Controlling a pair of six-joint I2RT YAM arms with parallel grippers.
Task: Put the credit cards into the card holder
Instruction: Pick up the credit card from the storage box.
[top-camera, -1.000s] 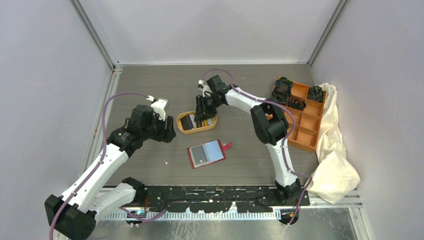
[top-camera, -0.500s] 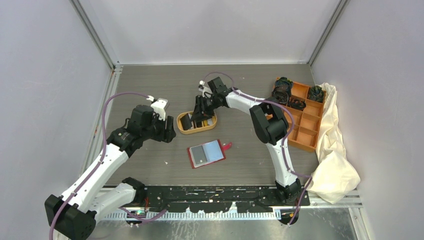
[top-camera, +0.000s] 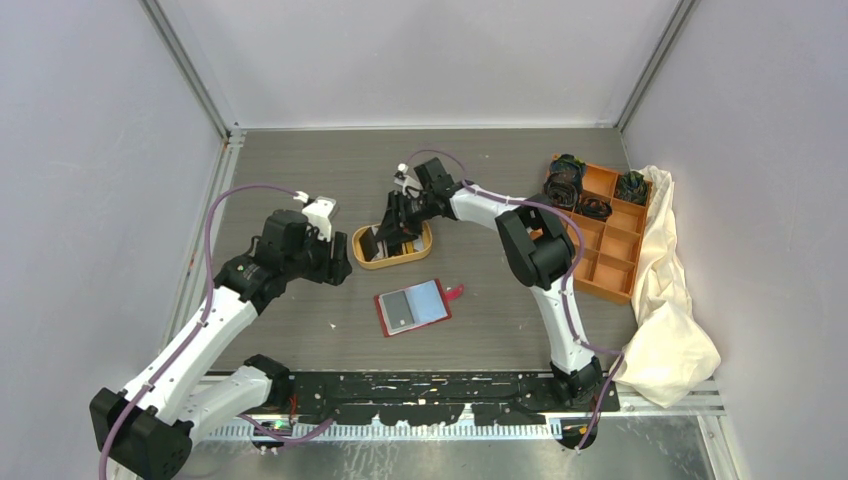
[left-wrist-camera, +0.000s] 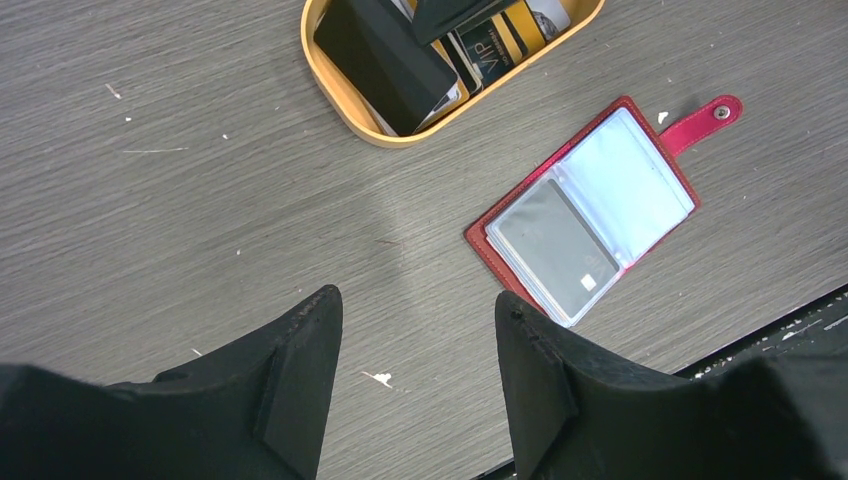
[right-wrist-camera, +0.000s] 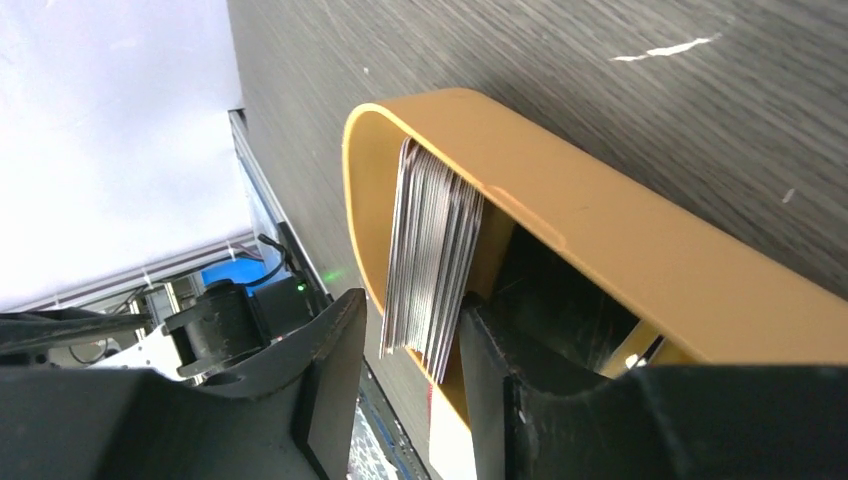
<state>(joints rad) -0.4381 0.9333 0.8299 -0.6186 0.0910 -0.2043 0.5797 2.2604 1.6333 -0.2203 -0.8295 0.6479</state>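
Straddling, right gripper (right-wrist-camera: 410, 310): your jaws flank the thin credit cards (right-wrist-camera: 435, 230) standing on edge in the orange oval plastic tray (right-wrist-camera: 620, 250); grip cannot be told.
Left gripper (left-wrist-camera: 415, 300): open, empty.
Red folding card holder (left-wrist-camera: 640, 180): open flat, near tray.

cards (top-camera: 384, 241) in tray (top-camera: 397, 264), card holder (top-camera: 412, 307) before it

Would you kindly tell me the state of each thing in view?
card holder: open, lying flat, clasp undone.
credit cards: in the tray, one stack on edge.
left tool: open, empty, above the table.
right tool: straddling that stack, grip unclear.
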